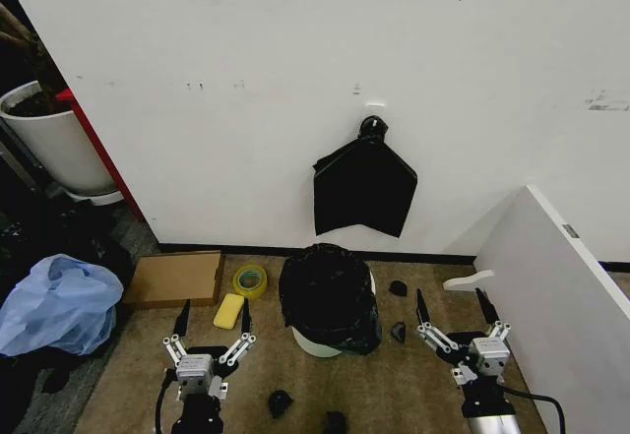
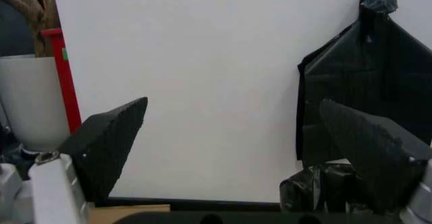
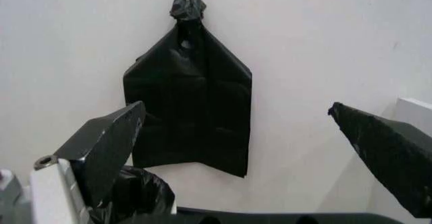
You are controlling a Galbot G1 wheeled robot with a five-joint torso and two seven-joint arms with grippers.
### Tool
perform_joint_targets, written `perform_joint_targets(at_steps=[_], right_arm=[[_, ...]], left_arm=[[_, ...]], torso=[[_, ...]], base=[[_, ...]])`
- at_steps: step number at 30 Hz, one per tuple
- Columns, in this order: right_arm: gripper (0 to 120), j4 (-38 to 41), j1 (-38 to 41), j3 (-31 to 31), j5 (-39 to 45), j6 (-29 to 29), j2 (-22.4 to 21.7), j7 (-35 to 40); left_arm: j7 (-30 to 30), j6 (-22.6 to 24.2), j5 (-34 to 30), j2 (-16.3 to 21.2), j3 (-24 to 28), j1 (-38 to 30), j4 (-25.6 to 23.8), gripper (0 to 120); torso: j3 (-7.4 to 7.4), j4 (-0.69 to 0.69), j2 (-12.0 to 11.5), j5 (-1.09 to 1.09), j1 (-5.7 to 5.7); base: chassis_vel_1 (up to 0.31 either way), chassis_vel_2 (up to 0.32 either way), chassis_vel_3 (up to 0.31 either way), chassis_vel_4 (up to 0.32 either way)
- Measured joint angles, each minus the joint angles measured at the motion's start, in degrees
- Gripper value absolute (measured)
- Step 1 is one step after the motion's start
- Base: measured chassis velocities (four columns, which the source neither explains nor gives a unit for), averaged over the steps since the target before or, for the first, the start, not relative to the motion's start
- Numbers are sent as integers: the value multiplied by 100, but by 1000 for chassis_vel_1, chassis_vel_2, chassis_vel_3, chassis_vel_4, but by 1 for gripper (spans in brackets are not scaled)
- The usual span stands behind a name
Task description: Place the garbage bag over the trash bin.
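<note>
— Where does the garbage bag (image 1: 329,294) sit?

— It is draped over the trash bin (image 1: 317,341), on the brown floor close to the white wall. The wrinkled black plastic covers the rim and most of the sides; only the white base shows below it.

— And the claws?

— The left gripper (image 1: 213,328) is held high to the left of the bin, its two dark fingers spread wide and holding nothing. The right gripper (image 1: 455,313) is held high to the right of the bin, also spread wide and empty. Both are apart from the bag.

— What hangs on the wall?

— A flat black sheaf of bags (image 1: 363,186), knotted at the top on a hook, directly above the bin. The left wrist view has it (image 2: 368,87) off to one side, the right wrist view (image 3: 189,105) nearly centred between the fingers.

— Anything else on the floor?

— A yellow sponge (image 1: 228,310) and a roll of yellow tape (image 1: 249,279) lie just left of the bin, beside a cardboard box (image 1: 175,278). A light blue plastic bag (image 1: 57,303) lies farther left.
</note>
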Motion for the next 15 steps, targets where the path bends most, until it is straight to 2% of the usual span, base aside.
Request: perform_joint_targets(at_steps=[3,10,13,15], right_arm=[[100,0,0,0,0,0,0,0],[100,0,0,0,0,0,0,0],[100,0,0,0,0,0,0,0],[100,0,0,0,0,0,-1,0]], left_arm=[[23,65,-82,10,-68,-59,-1,100],[462,1095,-1356,209,-1198,-1138,-194,100],[501,1187,-1473,227,-1353,-1324,-223,100],[661,1437,-1783,279,-1605,-1484,-295,100]], torso=[[0,1,0,0,0],[0,0,0,0,0],[0,-1,0,0,0],[1,0,0,-5,0]], base=[[0,0,0,0],[0,0,0,0],[0,0,0,0],[0,0,0,0]])
